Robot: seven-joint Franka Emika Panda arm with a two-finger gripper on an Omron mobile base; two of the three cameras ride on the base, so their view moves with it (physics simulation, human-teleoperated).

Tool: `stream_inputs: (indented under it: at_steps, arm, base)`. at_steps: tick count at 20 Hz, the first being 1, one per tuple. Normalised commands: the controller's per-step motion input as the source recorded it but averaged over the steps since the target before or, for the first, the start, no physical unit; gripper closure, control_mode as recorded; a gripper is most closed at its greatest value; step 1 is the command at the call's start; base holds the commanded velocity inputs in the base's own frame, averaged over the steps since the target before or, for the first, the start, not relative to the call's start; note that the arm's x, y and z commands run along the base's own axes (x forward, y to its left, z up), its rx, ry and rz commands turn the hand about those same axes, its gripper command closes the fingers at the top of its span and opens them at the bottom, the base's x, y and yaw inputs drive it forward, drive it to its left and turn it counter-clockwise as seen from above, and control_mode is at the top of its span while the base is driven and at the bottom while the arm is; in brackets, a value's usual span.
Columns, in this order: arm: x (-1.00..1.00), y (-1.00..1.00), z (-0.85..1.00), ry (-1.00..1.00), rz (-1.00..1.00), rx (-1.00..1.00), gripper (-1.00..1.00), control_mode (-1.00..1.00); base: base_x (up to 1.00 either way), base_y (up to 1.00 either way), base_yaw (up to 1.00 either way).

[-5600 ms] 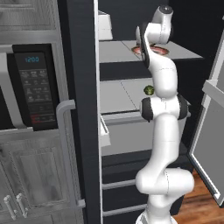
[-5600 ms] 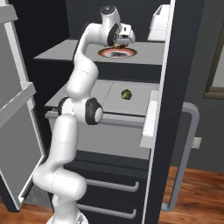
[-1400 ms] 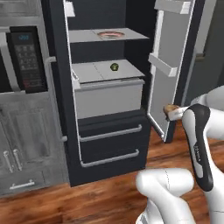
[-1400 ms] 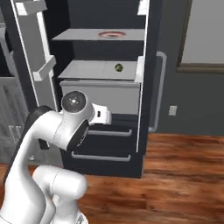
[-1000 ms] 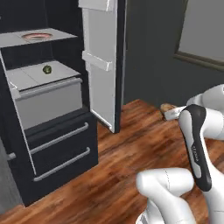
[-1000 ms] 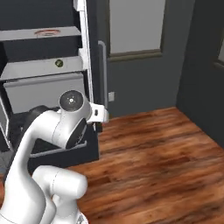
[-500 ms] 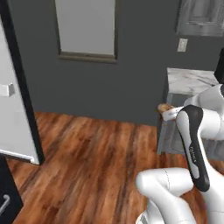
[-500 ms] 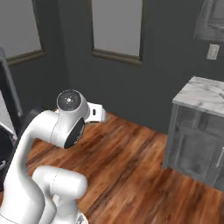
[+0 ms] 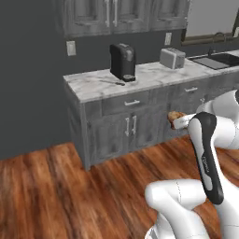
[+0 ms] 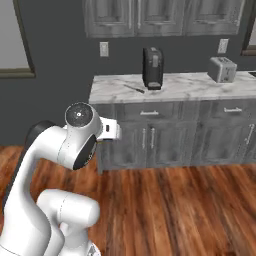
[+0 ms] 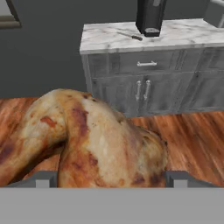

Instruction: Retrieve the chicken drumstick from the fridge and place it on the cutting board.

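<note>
The chicken drumstick (image 11: 96, 140), golden-brown and lumpy, sits close up in the hand view between the two fingertips of my gripper (image 11: 109, 179), which is shut on it. In the left base view the chicken drumstick (image 9: 175, 115) shows as a small brown lump at the end of my gripper (image 9: 177, 121), held at about drawer height in front of the grey cabinets. The arm is folded close to the base. The fridge and the cutting board are out of view.
A marble counter (image 9: 140, 77) on grey cabinets (image 10: 150, 137) stands ahead. On it are a black coffee machine (image 9: 123, 61), a toaster (image 9: 171, 58) and a knife (image 9: 112, 82). A sink (image 9: 214, 59) lies further right. Wood floor (image 10: 175, 200) stretches between me and the cabinets.
The whole picture has swung from the open fridge past a dark wall to the kitchen counter, so the base has moved. The gripper stays shut on the drumstick.
</note>
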Motion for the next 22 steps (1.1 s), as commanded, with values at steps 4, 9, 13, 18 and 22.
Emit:
stream_inputs:
  at_steps: [4, 9, 13, 18, 22]
  arm:
    - [0.0, 0.0, 0.0, 0.0, 0.0, 0.0, 1.0, 1.0]
    - [0.0, 0.0, 0.0, 0.0, 0.0, 0.0, 1.0, 1.0]
    - [0.0, 0.0, 0.0, 0.0, 0.0, 0.0, 1.0, 1.0]
    - [0.0, 0.0, 0.0, 0.0, 0.0, 0.0, 1.0, 1.0]
    - [0.0, 0.0, 0.0, 0.0, 0.0, 0.0, 1.0, 1.0]
  base:
    - [0.0, 0.0, -0.92]
    - [0.13, 0.13, -0.79]
    - [0.59, 0.27, -0.18]
    - [1.0, 0.17, -0.15]
    - [1.0, 0.18, -0.15]
